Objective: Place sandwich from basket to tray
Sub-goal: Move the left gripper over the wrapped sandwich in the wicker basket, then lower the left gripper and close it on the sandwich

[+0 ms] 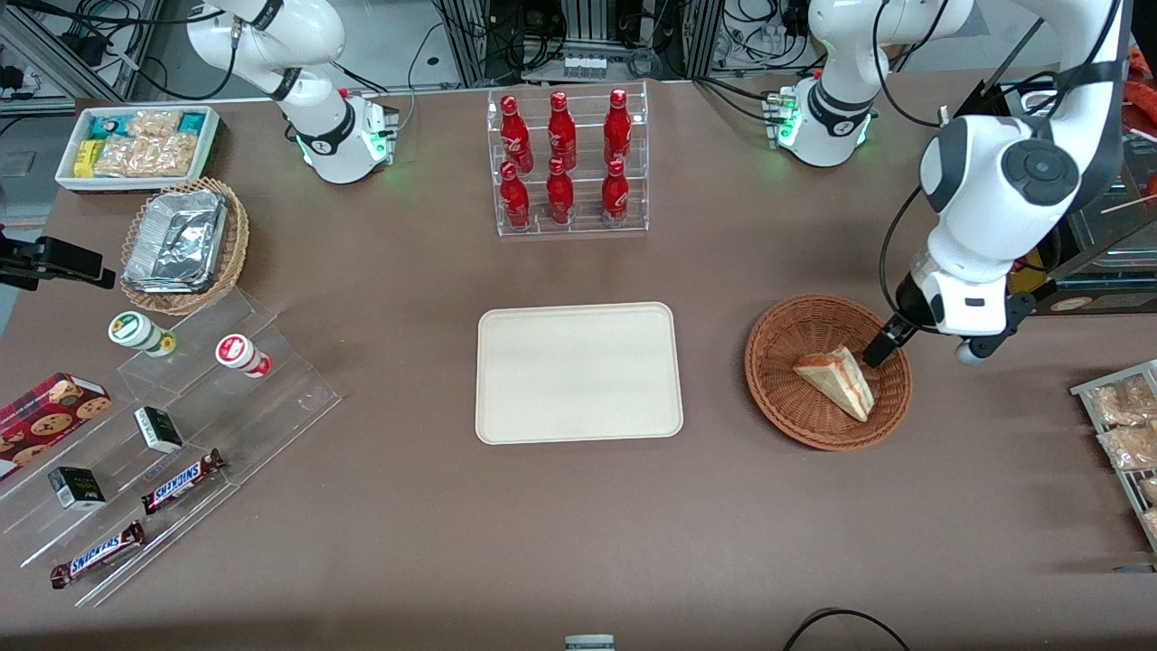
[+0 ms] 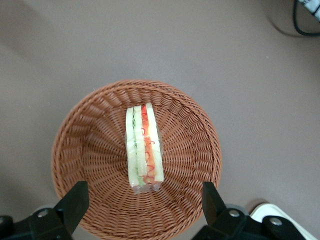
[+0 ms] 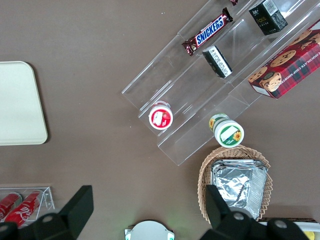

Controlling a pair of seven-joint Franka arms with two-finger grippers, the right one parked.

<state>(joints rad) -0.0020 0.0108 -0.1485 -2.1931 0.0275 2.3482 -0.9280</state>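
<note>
The sandwich (image 1: 836, 380) is a pale bread wedge with red and green layers, lying in the round reddish-brown wicker basket (image 1: 777, 407). In the left wrist view the sandwich (image 2: 144, 150) shows its cut edge in the middle of the basket (image 2: 90, 145). My gripper (image 1: 879, 351) hangs open well above the basket's rim, on the side toward the working arm's end. Its two black fingers are well clear of the sandwich. The cream tray (image 1: 578, 372) lies bare beside the basket, toward the parked arm's end.
A clear rack of red bottles (image 1: 568, 163) stands farther from the camera than the tray. Bagged snacks (image 1: 1125, 425) lie at the working arm's end. An acrylic stand with candy bars (image 1: 181, 479), a foil-filled tan basket (image 1: 181, 244) and a white snack box (image 1: 136, 145) sit at the parked arm's end.
</note>
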